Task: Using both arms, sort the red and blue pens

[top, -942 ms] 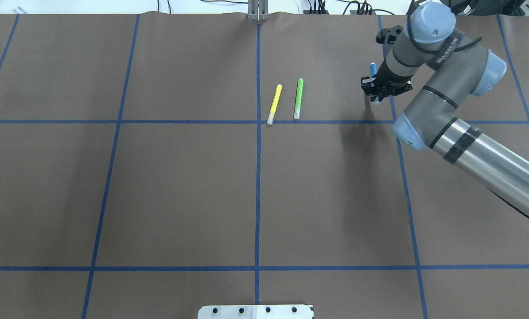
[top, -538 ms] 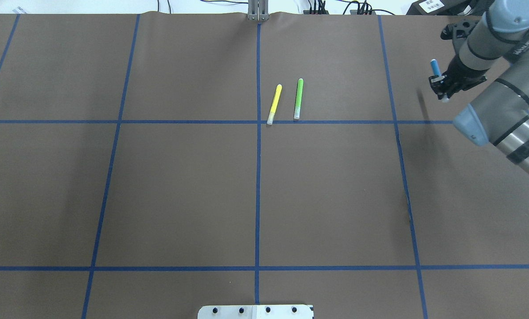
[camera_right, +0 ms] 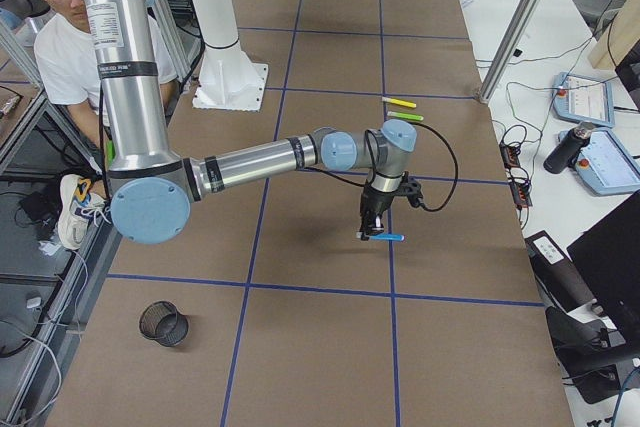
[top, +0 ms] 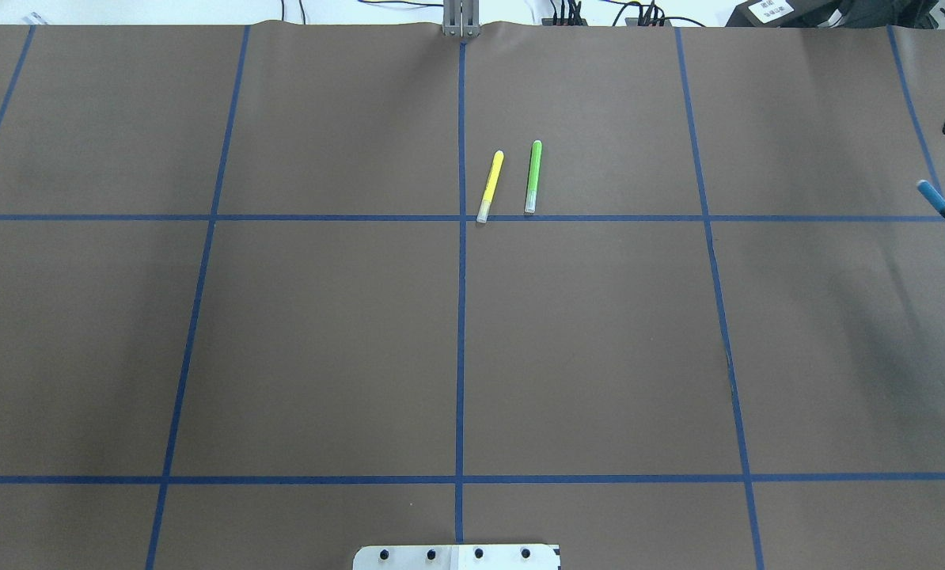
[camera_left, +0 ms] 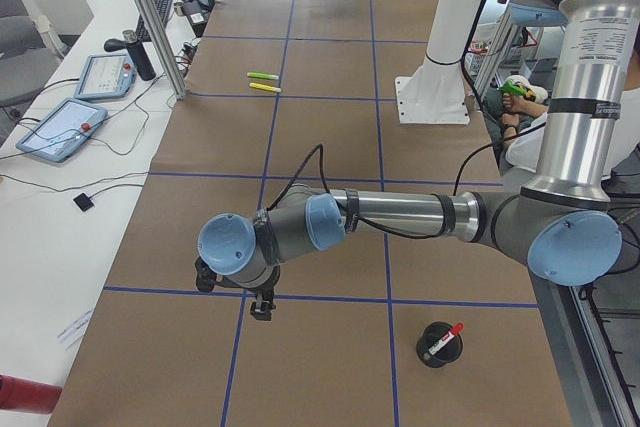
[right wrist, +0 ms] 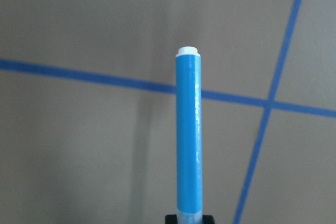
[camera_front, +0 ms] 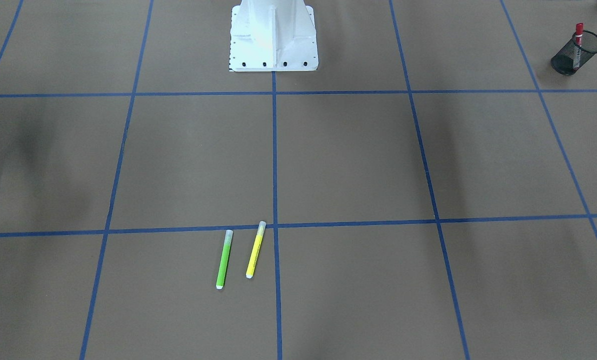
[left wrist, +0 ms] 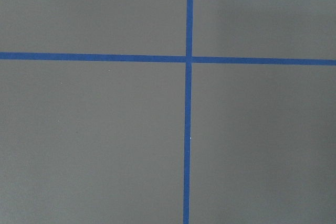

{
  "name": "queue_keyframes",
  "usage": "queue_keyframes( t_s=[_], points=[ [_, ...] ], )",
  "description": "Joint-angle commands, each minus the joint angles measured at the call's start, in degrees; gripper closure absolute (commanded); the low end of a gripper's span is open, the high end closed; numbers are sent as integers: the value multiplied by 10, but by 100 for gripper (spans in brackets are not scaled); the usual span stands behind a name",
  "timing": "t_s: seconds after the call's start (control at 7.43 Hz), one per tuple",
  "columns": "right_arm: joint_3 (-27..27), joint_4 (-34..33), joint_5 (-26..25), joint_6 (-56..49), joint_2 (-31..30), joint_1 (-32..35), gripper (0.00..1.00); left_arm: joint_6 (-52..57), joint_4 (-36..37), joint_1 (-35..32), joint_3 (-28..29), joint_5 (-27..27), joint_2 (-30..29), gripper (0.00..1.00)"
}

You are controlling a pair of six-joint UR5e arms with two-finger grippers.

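Note:
The blue pen (right wrist: 188,135) is held above the table in my right gripper (camera_right: 371,232), which is shut on its lower end. In the overhead view the blue pen (top: 931,192) pokes in at the right edge. The red pen (camera_front: 577,36) stands in a black mesh cup (camera_front: 589,50) at the table's end on my left. My left gripper (camera_left: 262,307) hangs over the table a little way from that cup (camera_left: 438,350); it is open. The left wrist view shows only taped table.
A green marker (top: 533,176) and a yellow marker (top: 490,186) lie side by side near the far centre. A second mesh cup (camera_right: 165,324) stands at the table's end on my right. A person (camera_right: 60,37) sits behind the robot base (camera_front: 272,35).
My right arm has swung right with the blue pen, from beside the green marker to the overhead view's right edge. The markers have not moved.

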Motion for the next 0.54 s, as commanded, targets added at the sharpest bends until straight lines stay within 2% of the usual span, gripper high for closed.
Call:
queue_keyframes(
  t_s=[0.0,0.13,0.4],
  points=[
    [24,-90,0,-125,-80,44,100,2,-1,0,-18,0,4,0],
    [29,-121,1,-135,-109,45,100,2,-1,0,-28,-1,4,0],
    [32,-247,2,-233,-124,48,100,-23,-61,38,-25,-81,3,0]
  ],
)
